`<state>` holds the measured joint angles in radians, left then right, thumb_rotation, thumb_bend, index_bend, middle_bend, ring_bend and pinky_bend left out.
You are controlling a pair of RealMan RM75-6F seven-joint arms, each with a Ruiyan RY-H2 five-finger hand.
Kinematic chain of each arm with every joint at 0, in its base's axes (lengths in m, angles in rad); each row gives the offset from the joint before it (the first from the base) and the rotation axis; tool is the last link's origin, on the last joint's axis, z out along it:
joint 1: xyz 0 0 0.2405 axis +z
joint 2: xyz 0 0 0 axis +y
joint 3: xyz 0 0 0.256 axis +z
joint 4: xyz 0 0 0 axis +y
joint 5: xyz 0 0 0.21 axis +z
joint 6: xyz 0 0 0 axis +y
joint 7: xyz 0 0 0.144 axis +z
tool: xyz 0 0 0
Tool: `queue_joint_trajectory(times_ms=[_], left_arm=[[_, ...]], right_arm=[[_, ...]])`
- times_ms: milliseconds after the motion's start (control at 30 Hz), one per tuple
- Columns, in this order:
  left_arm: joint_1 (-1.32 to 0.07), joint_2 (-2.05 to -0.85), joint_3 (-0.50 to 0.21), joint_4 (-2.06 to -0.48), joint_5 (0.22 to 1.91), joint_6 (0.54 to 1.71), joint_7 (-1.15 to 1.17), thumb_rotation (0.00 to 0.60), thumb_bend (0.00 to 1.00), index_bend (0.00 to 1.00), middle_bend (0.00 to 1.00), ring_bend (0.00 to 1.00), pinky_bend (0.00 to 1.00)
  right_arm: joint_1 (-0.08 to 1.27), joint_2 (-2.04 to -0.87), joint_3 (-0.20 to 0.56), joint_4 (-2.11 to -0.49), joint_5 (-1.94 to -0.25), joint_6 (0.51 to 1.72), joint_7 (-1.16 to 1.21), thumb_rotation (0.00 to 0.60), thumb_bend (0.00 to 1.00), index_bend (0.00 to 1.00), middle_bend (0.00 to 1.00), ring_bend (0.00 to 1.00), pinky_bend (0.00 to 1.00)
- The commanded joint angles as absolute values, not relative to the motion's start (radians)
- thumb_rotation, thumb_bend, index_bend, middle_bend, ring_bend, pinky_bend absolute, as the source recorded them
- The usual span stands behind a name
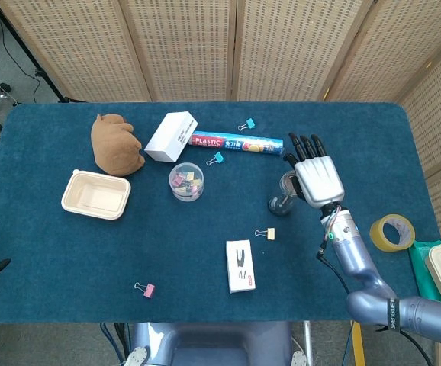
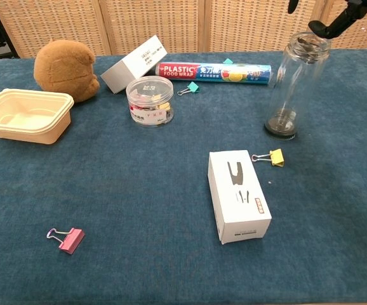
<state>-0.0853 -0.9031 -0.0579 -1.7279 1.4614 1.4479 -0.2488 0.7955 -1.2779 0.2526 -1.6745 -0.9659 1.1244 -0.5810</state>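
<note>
A clear glass bottle (image 1: 282, 195) (image 2: 294, 82) stands upright and uncapped on the blue table, right of centre. My right hand (image 1: 317, 172) hovers just above and to the right of its mouth, fingers stretched out and apart, holding nothing. In the chest view only dark fingertips (image 2: 328, 24) show at the top edge, a little clear of the bottle's rim. A yellow binder clip (image 1: 267, 233) (image 2: 273, 157) lies in front of the bottle. My left hand appears only at the left edge of the head view.
A white box (image 2: 238, 194), pink clip (image 2: 66, 239), clear tub of clips (image 2: 149, 101), cream tray (image 2: 25, 115), brown plush (image 2: 65, 67), white carton (image 2: 133, 63), plastic wrap roll (image 2: 214, 71) and teal clips lie on the table. Tape roll (image 1: 391, 232) sits near the right edge.
</note>
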Motion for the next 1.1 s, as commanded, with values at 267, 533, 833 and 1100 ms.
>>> queue_joint_trajectory(times_ms=[267, 533, 833, 1100], left_arm=[[-0.084, -0.9, -0.057, -1.726, 1.463, 1.449, -0.261, 0.6, 0.0, 0.0, 0.0, 0.0, 0.0], [-0.083, -0.897, -0.055, -1.726, 1.468, 1.45, -0.27, 0.6, 0.0, 0.0, 0.0, 0.0, 0.0], [-0.085, -0.9, -0.056, -1.73, 1.462, 1.445, -0.258, 0.6, 0.0, 0.0, 0.0, 0.0, 0.0], [-0.086, -0.898, -0.056, -1.73, 1.46, 1.443, -0.262, 0.6, 0.0, 0.0, 0.0, 0.0, 0.0]], right_arm=[[0.763, -1.191, 0.247, -1.779, -0.973, 1.116, -0.543, 0.6, 0.56, 0.3, 0.0, 0.0, 0.0], [0.726, -1.136, 0.206, -1.825, -1.013, 1.104, -0.511, 0.6, 0.56, 0.3, 0.0, 0.0, 0.0], [0.723, -1.145, 0.195, -1.809, -1.034, 1.075, -0.469, 0.6, 0.56, 0.2, 0.0, 0.0, 0.0], [0.711, -1.134, 0.185, -1.817, -1.039, 1.071, -0.458, 0.6, 0.56, 0.29, 0.0, 0.0, 0.0]])
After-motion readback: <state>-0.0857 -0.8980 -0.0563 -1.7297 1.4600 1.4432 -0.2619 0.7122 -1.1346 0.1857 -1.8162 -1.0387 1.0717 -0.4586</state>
